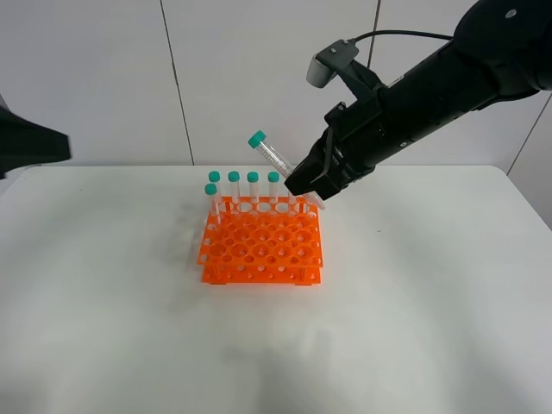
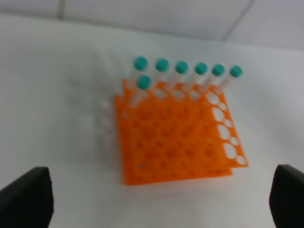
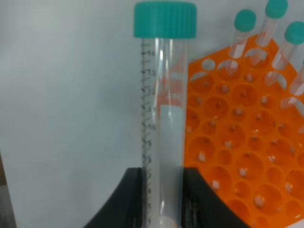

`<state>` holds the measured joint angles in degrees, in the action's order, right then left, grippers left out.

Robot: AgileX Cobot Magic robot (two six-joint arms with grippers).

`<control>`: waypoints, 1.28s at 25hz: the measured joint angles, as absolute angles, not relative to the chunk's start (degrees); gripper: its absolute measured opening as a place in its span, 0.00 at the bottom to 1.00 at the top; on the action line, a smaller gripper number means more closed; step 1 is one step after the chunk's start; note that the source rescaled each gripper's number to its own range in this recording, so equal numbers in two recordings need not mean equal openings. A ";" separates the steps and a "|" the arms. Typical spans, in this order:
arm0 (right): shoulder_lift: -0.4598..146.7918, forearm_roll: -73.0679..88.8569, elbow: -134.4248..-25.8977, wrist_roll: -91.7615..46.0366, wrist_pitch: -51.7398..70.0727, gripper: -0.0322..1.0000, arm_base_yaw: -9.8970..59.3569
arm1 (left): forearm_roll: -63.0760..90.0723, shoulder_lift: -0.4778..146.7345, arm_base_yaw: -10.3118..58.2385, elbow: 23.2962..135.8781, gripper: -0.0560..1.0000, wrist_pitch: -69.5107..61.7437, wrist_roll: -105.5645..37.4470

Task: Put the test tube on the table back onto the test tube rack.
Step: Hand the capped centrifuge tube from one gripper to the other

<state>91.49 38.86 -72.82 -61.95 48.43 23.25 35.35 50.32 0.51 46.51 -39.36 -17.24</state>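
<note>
Teal-capped clear plastic test tube point(image 1: 274, 157), clamped tilted in right gripper point(image 1: 308, 191) jaws, could snag the orange gridded plastic rack point(image 1: 263, 246); left gripper point(image 2: 156, 197) gapes empty.

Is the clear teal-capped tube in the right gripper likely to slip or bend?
The slim clear plastic tube with teal screw cap looks stiff: it runs straight from the right gripper. Its smooth wall may slip, pinched only near the lower end. It seems empty, so probably light.
</note>
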 joint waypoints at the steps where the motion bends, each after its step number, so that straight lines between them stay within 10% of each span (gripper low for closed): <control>1: 91.49 39.05 -72.82 -62.18 48.43 0.05 23.25 | 39.08 53.94 0.51 46.51 1.00 -38.53 -20.54; 13: 91.49 39.79 -72.82 -62.34 47.34 0.05 23.25 | 96.43 80.68 7.38 46.51 1.00 -41.41 -58.36; 32: 91.49 39.86 -72.82 -61.47 46.92 0.05 23.25 | 98.90 91.44 16.51 56.86 1.00 -37.43 -62.32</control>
